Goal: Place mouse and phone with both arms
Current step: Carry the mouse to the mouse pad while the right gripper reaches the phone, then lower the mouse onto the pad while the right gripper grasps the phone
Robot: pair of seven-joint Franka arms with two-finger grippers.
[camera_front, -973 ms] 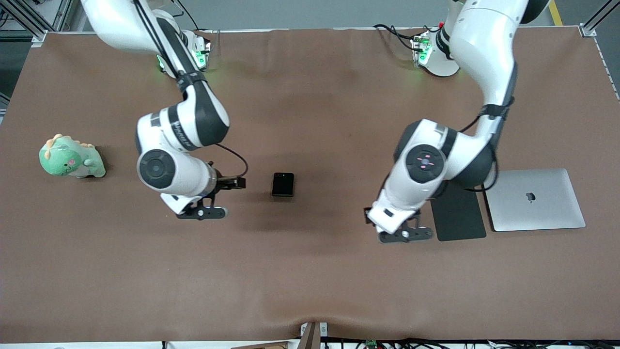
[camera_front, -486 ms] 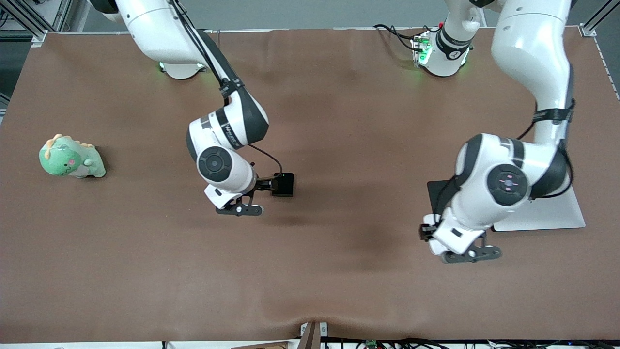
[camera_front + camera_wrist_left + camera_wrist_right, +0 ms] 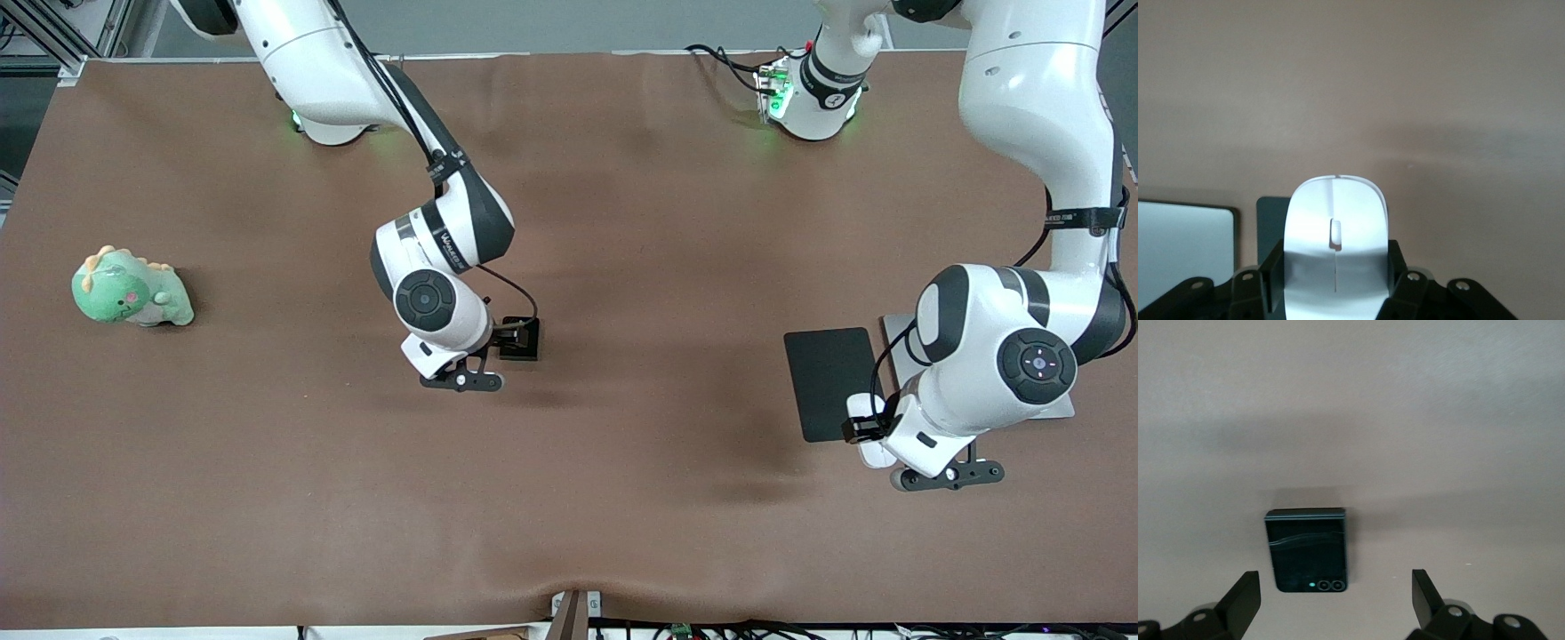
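Brown cloth covers the table [image 3: 622,498] from edge to edge in the front view. Two white arms reach down from the top of that frame.

At the centre of the frame, the right gripper [image 3: 518,338] hangs over the phone [image 3: 526,340], a small glossy black rectangle lying flat on the cloth; most of it is hidden under the gripper there. In the right wrist view the phone [image 3: 1306,550] sits low in the frame, its two camera lenses toward the lower edge. The two black fingers [image 3: 1241,600] stand spread wide to either side of it, with bare cloth between each finger and the phone, so nothing is gripped.

At the lower right of the front view, the left gripper [image 3: 867,431] pinches the white mouse [image 3: 869,447]. It hangs over the lower corner of the dark grey mouse pad [image 3: 822,378]. In the left wrist view the mouse [image 3: 1336,250] fills the lower centre of the frame, its grey centre line running upward, with the black fingers [image 3: 1395,273] pressed against both its sides.

A silver laptop [image 3: 1058,411] lies closed beside the mouse pad, largely covered by the left arm. A green plush dinosaur [image 3: 129,289] sits at the middle left of the frame, well apart from everything else.
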